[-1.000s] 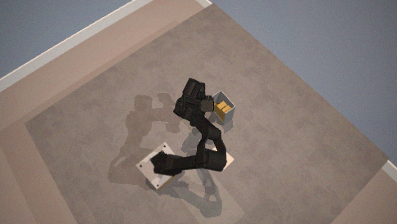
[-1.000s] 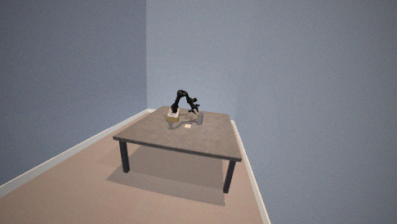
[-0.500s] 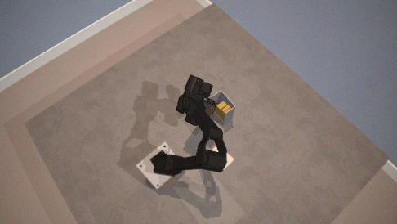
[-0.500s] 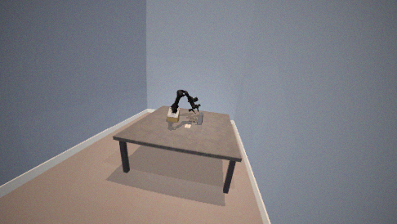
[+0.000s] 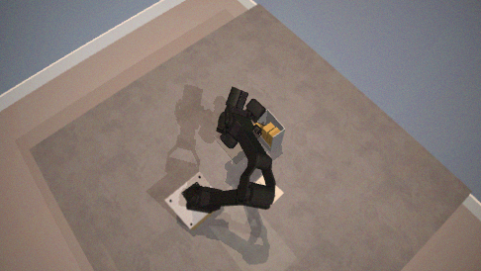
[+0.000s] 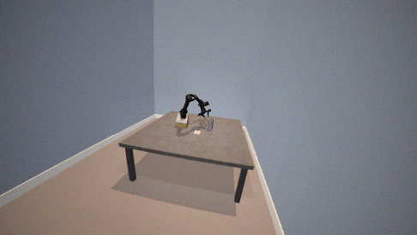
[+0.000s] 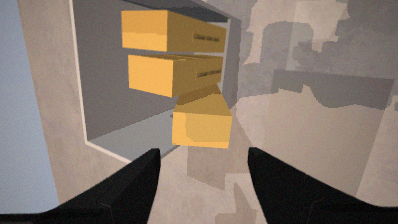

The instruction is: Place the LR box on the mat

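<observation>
While the arm point(image 5: 253, 144) point(image 6: 189, 98) reaches over the table point(image 5: 346, 163) point(image 6: 189, 147), the gripper point(image 5: 257, 130) point(image 6: 208, 116) point(image 7: 204, 155) is partly spread, w/ nothing btwn its fingers. Wrist view has the fingertips either side of the near box point(image 7: 202, 131), just short of its end face; contact can't be confirmed.

Three orange boxes show at the grey bin point(image 5: 279, 141) point(image 6: 210, 124) point(image 7: 80, 100). The middle box point(image 7: 150, 75) and far box point(image 7: 144, 31) are in the bin, roughly parallel w/ a narrow gap btwn them. The near box is turned at an angle to those two, by the bin's edge in wrist view; can't tell if it's fully inside.

Middle & far boxes each carry a dark printed line on the side, too blurry to read. No legible code on the near one, so the LR box is one of the three at the bin, but can't say which.

The arm's grey shadow lies on the table to the R of the bin in wrist view. A small cream patch point(image 5: 278, 193) point(image 6: 197, 132) is also on the tabletop, nr the arm's white-topped base point(image 5: 175, 200) point(image 6: 182, 124).
</observation>
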